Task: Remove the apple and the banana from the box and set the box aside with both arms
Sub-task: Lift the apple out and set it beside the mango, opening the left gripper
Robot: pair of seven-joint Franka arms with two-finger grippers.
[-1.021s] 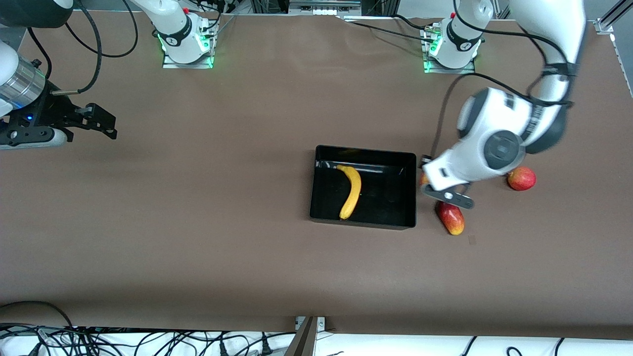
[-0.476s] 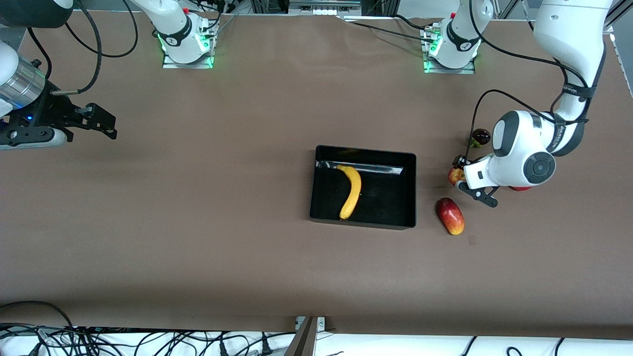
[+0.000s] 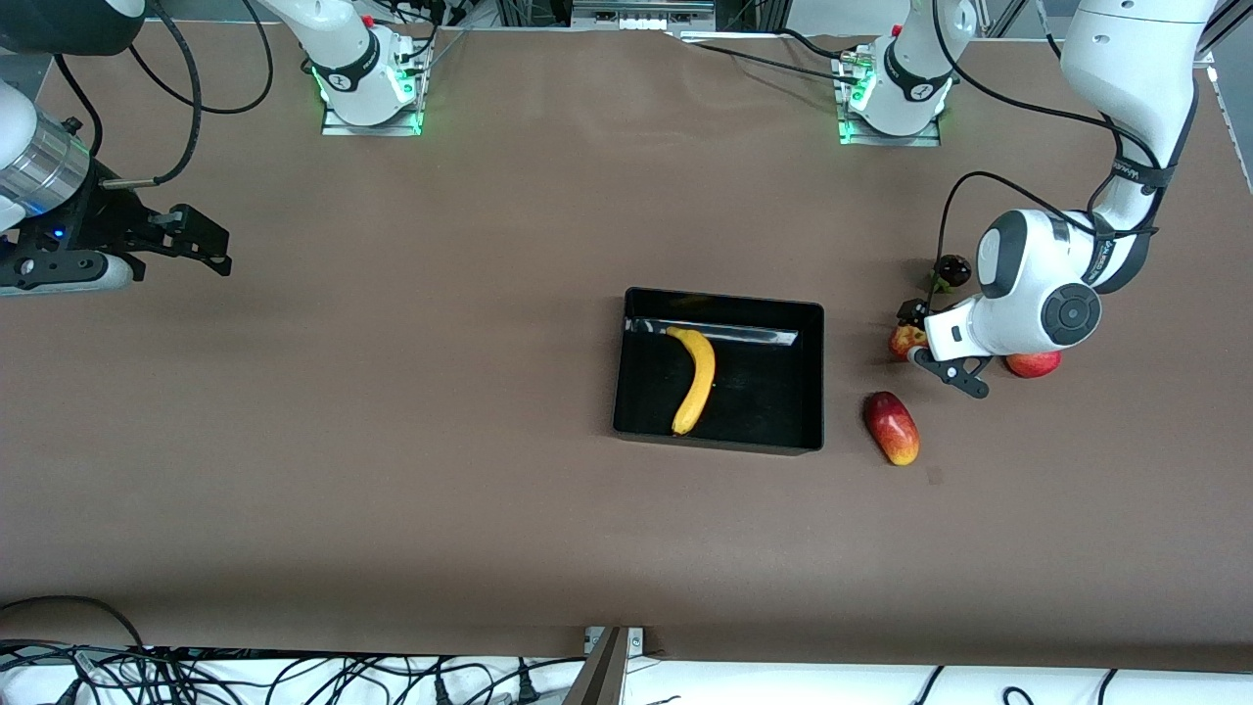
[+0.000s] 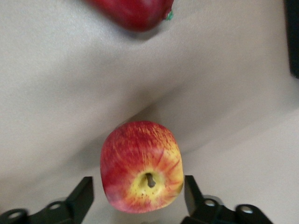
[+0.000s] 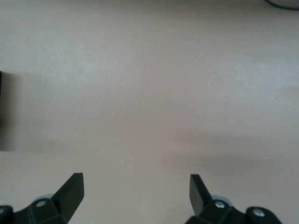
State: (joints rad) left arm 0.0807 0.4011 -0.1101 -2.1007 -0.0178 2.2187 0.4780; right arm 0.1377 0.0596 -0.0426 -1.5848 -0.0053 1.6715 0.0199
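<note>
Since the earlier frame the apple (image 4: pixel 141 166) had been carried away from the box (image 3: pixel 812 377) and set on the desk (image 3: pixel 392 441) beside it by the left gripper (image 4: pixel 140 198), fingers now spread clear of it. Banana (image 3: pixel 693 378) was left inside the box. Right gripper (image 5: pixel 135 193) was parked with fingers apart.

Brown table (image 3: pixel 392 441) fills the view, evenly lit. Green lights (image 3: pixel 318 93) glow at two mounts along its top edge. Black cables (image 3: pixel 294 676) tangle on white floor below the near edge.
</note>
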